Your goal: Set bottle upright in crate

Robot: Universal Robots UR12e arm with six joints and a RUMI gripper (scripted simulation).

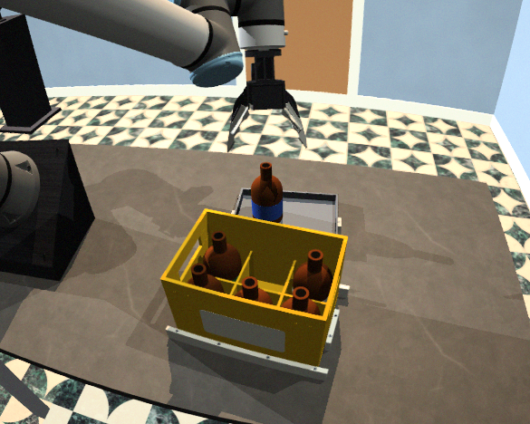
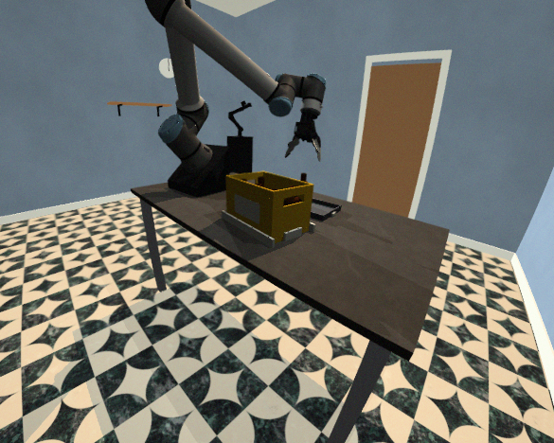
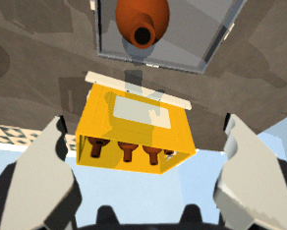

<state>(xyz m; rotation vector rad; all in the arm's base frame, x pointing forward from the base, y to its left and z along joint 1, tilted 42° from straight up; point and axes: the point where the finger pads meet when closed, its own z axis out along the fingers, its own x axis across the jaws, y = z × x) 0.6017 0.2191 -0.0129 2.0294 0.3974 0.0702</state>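
A brown bottle with a blue label point(image 1: 266, 194) stands upright on the grey tray point(image 1: 301, 212), at the tray's left end, just behind the yellow crate point(image 1: 259, 283). The crate holds several brown bottles; its back middle cell point(image 1: 267, 266) is empty. My gripper point(image 1: 267, 146) is open and empty, well above the bottle's mouth and apart from it. In the wrist view the bottle point(image 3: 142, 20) shows from above on the tray point(image 3: 187, 39), with the crate point(image 3: 135, 133) between the spread fingers. The exterior view shows the gripper point(image 2: 303, 153) high above the crate point(image 2: 268, 203) and tray point(image 2: 324, 208).
Grey rail brackets point(image 1: 246, 349) lie along the crate's base. The black robot pedestal point(image 1: 32, 209) stands at the table's left. The table's front edge point(image 1: 96, 388) is close below the crate.
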